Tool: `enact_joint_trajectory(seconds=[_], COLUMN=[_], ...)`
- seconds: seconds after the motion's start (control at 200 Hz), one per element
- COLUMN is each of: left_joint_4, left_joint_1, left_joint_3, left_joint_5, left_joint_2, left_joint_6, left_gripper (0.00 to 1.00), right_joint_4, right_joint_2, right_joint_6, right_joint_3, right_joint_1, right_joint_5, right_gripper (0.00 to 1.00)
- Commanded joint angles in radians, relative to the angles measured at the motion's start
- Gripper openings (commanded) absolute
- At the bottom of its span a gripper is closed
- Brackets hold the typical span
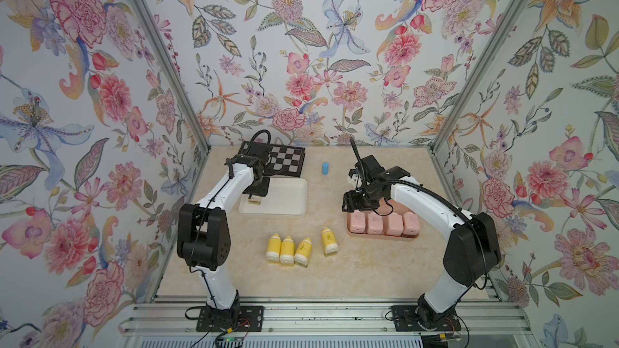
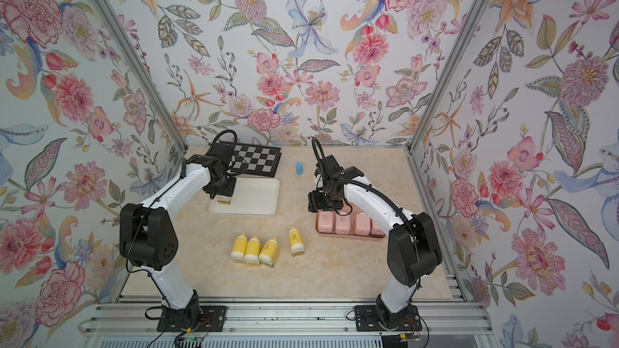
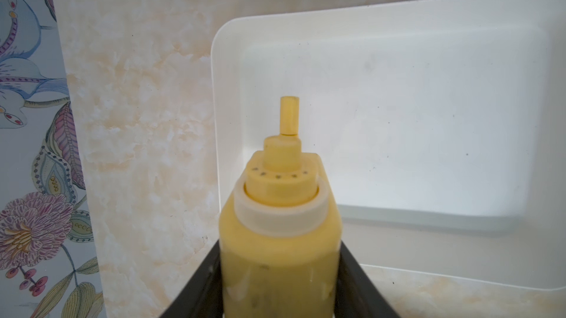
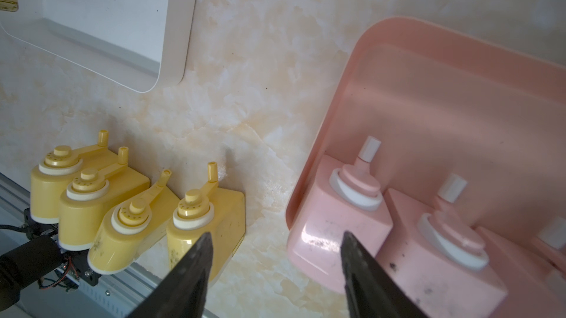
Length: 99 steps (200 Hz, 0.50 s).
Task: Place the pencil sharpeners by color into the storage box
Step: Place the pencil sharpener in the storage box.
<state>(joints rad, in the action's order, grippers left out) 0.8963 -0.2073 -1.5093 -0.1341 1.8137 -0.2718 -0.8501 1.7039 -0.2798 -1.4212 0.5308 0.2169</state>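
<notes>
Currently held: yellow sharpener [image 3: 280, 270], left gripper [image 1: 255, 197] pinching its body
Right gripper [image 4: 277, 237]: spread, empty
Handling: likely light, rigid, slick; grip body, not crank [image 3: 289, 116]

We find the floor of the white tray [image 1: 288, 195] bare, save the near corner on the left arm's side, where the left claw [image 3: 279, 258] hangs clamped on the held yellow sharpener [image 3: 277, 188]. A bare strip of desk [image 1: 326, 209] runs between this tray and the pink tray [image 4: 444, 102]. Four pink sharpeners [image 1: 383, 224] fill the pink tray's near row, side touching side. Its far floor is bare but overhung by the right arm [image 1: 418, 195]. Three yellow sharpeners [image 1: 287, 249] press together on the desk. The fourth yellow sharpener [image 1: 329, 240] lies just beside them, a narrow gap between.
</notes>
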Motion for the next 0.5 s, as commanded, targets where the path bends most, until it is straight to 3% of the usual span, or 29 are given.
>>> enact_joint_trajectory(seconds=[0.0,0.49], left_joint_4=[-0.049,-0.086], left_joint_1=[0.012,0.056], left_joint_3=[0.036,0.105], left_joint_5=[0.006,0.009], left_joint_2=[-0.027,-0.028], left_joint_6=[0.016,0.032], left_gripper=[0.15,0.15], right_joint_4=[0.002,0.026], right_joint_2=[0.011,-0.003], right_joint_6=[0.021,0.002], right_joint_3=[-0.015,0.028], right_joint_1=[0.001,0.006], right_joint_5=[-0.008,0.001], right_gripper=[0.68,0.68])
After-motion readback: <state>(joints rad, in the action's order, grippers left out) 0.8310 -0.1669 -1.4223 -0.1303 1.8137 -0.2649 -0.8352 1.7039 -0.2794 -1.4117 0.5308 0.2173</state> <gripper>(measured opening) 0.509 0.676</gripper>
